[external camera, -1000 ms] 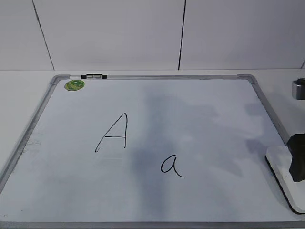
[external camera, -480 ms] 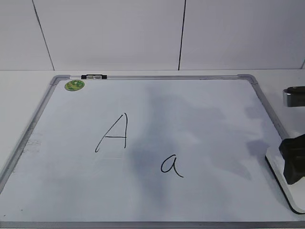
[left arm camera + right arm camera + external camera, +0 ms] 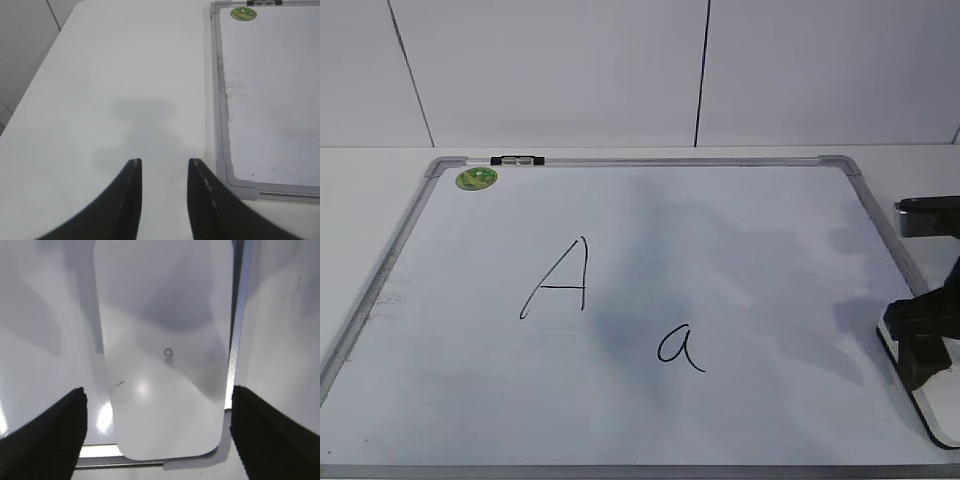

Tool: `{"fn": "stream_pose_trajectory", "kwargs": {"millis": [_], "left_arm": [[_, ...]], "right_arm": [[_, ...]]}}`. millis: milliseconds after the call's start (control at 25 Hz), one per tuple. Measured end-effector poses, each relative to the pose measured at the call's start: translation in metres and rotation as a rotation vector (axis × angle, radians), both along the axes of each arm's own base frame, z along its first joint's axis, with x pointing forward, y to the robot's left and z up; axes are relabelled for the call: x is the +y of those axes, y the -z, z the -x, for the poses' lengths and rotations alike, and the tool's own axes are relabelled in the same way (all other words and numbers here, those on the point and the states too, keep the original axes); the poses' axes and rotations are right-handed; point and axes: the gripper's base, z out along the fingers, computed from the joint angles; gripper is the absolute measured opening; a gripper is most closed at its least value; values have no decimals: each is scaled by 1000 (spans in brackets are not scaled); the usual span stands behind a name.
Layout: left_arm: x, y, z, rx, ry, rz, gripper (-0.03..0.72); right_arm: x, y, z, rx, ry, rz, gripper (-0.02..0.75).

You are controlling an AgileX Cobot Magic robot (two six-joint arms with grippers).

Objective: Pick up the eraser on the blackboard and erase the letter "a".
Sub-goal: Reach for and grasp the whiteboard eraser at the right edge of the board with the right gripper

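The blackboard [image 3: 750, 250] is a white board in a grey frame lying flat on the table. The small cursive letter "a" [image 3: 680, 347] is written near its front middle. The white eraser [image 3: 932, 408] lies at the board's right edge and fills the right wrist view [image 3: 165, 365]. My right gripper [image 3: 920, 372] is open just above it, with one finger [image 3: 55, 430] on each long side, not touching [image 3: 157, 395]. My left gripper [image 3: 165, 162] is open and empty over bare table, left of the board's near corner [image 3: 235, 177]. It is out of the exterior view.
A larger capital "A" [image 3: 558, 278] is written left of the small "a". A green round sticker [image 3: 476, 179] and a black clip [image 3: 516, 160] sit at the board's far left corner. The sticker also shows in the left wrist view [image 3: 243, 13]. A white wall stands behind the table.
My right gripper has come in further from the right edge, moving left and lower over the eraser. The writing and the eraser have not moved.
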Motion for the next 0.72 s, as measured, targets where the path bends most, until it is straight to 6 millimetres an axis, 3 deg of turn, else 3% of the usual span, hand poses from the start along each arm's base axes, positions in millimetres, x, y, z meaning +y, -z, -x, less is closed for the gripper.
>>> {"fn": "stream_pose_trajectory", "kwargs": {"millis": [720], "left_arm": [[0, 0, 0, 0, 0, 0, 235]], "right_arm": [[-3, 6, -6, -18, 32, 39, 678]]}}
